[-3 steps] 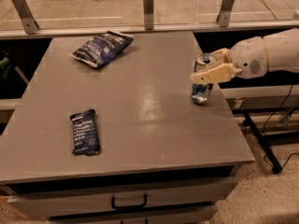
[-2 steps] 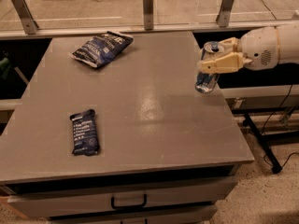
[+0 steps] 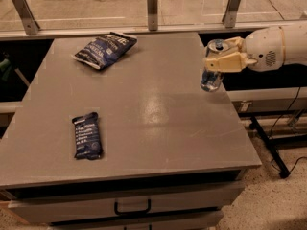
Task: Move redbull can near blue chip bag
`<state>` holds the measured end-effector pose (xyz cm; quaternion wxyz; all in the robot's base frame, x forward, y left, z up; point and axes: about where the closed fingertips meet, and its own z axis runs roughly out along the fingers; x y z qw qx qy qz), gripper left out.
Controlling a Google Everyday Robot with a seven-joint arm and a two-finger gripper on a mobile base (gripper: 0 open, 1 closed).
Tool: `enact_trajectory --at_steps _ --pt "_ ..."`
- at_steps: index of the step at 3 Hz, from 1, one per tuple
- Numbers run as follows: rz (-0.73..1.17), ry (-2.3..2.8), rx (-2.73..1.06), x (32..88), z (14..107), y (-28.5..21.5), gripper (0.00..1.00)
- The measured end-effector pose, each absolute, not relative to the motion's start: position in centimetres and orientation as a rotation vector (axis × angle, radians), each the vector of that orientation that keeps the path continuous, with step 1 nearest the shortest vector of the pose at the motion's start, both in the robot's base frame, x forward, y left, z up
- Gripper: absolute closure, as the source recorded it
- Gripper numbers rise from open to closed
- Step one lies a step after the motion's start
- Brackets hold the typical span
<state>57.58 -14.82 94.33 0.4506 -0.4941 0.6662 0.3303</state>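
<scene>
pincer [image 3: 218, 63] clamped on can [image 3: 211, 82], held seemingly just clear of worktop [image 3: 158, 114] near its right edge, well apart from bag [image 3: 105, 49]: grasp done, carry and set-down left.

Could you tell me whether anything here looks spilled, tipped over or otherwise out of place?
Nothing stands out. The gripper holds the slim silver-and-blue redbull can roughly upright near the grey table's right edge; the puffy dark-blue chip bag and the flat dark-blue bar wrapper lie intact on it, with no spill visible.
</scene>
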Motion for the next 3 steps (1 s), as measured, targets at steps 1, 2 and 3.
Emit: enact_trajectory --at_steps 1,2,3 --pt "0.799 1.59 -1.22 58.8 95.2 -13.2 1.0" --pt "0.787 1.522 -1.22 62.0 96.1 -9.3 1.0" --pt "0.785 1.477 -1.233 65.9 96.7 -4.5 1.0"
